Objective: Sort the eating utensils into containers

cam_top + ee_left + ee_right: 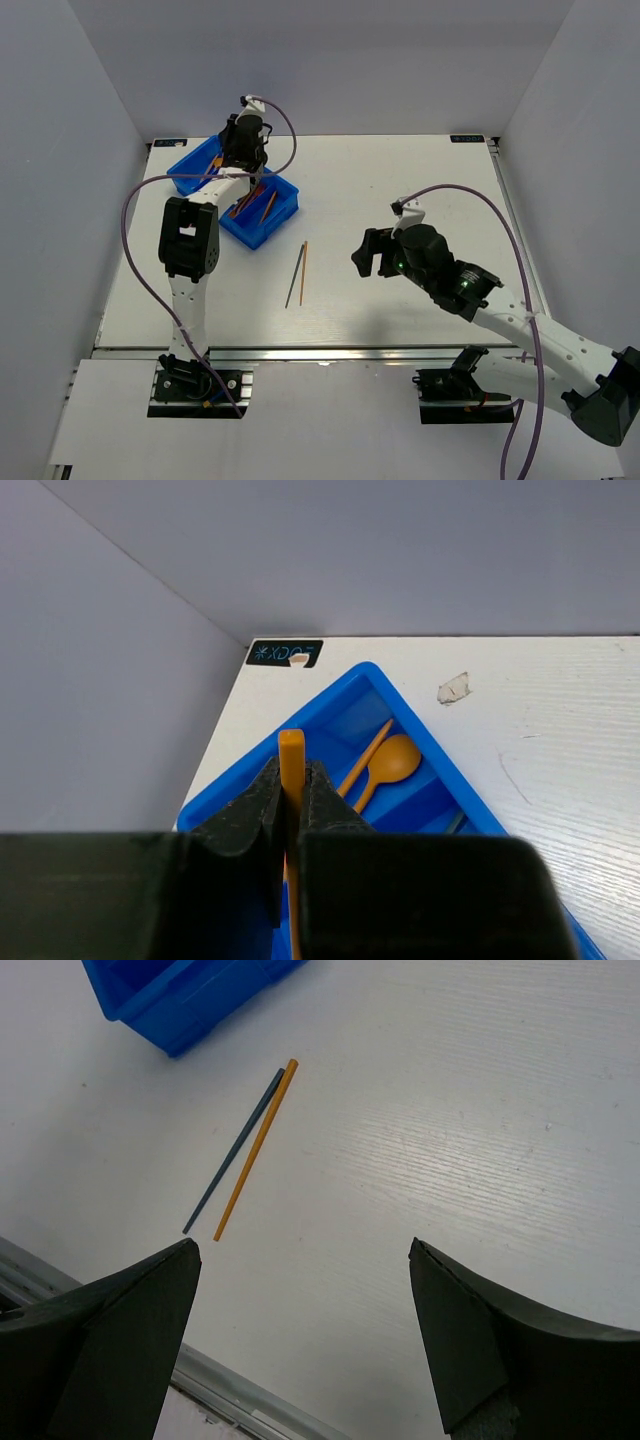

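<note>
Left wrist: left gripper (292, 792) clamps an upright orange utensil (291, 752), perhaps a knife, over blue tray (335, 712); orange spoon (392, 760) lies in a compartment | right wrist: right gripper (302, 1252) gapes empty above table (470, 1130); orange stick (256, 1150) and dark stick (234, 1152) lie side by side, near the tray.
</note>
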Tool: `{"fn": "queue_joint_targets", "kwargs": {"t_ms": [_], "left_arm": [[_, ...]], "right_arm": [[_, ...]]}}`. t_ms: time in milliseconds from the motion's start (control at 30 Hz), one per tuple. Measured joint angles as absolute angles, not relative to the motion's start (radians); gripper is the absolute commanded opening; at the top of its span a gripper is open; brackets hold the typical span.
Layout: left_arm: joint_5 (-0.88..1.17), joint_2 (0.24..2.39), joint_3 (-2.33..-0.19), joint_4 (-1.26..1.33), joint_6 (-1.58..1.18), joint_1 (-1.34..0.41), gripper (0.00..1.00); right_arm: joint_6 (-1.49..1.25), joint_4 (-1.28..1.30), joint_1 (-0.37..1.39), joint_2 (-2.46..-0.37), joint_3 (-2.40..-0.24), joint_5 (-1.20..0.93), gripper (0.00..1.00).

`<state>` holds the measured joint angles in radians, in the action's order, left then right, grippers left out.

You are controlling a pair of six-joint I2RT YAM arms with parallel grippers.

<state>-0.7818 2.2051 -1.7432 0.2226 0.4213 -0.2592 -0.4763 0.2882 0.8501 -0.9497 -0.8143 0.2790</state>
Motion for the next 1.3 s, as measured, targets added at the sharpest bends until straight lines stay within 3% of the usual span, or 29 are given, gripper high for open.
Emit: {"fn": "queue_joint_targets", "kwargs": {"t_ms": [267,400,433,500,533,767,933,1167,1300], "left_arm": [[-0.775,2.209,-1.713,0.339,0.463,-0.236,0.03],[-0.775,2.213,-1.644,0.396,0.461,-0.229,0.25],[-0.776,2.217,-1.621,0.406,0.461,-0.227,0.39],[-0.779,2.222,-1.583,0.414,0.453,-0.226,0.56],[-0.78,2.222,-1.562,0.418,0.449,-0.226,0.75],[-0.773,2.148,-1.502,0.371,0.361,-0.231,0.97],[-0.759,1.893,-1.501,0.255,0.258,-0.258,0.98],[-0.69,1.324,-1.417,-0.023,-0.072,-0.307,0.98],[-0.638,0.974,-1.105,-0.081,-0.173,-0.295,0.98]], "right_arm": [[-0.458,0.251,0.846,-1.049,-0.811,0.237,0.89],[-0.459,0.226,0.846,-1.078,-0.807,0.221,0.89],[-0.459,0.221,0.846,-1.085,-0.807,0.22,0.89],[-0.459,0.208,0.846,-1.101,-0.807,0.213,0.89],[-0.459,0.205,0.846,-1.109,-0.807,0.208,0.89],[-0.47,0.212,0.846,-1.293,-0.896,0.208,0.89],[-0.543,0.249,0.855,-1.563,-1.104,0.278,0.88],[-0.626,0.342,0.896,-1.904,-1.414,0.39,0.47],[-0.649,0.394,0.912,-2.048,-1.539,0.406,0.44]]}}
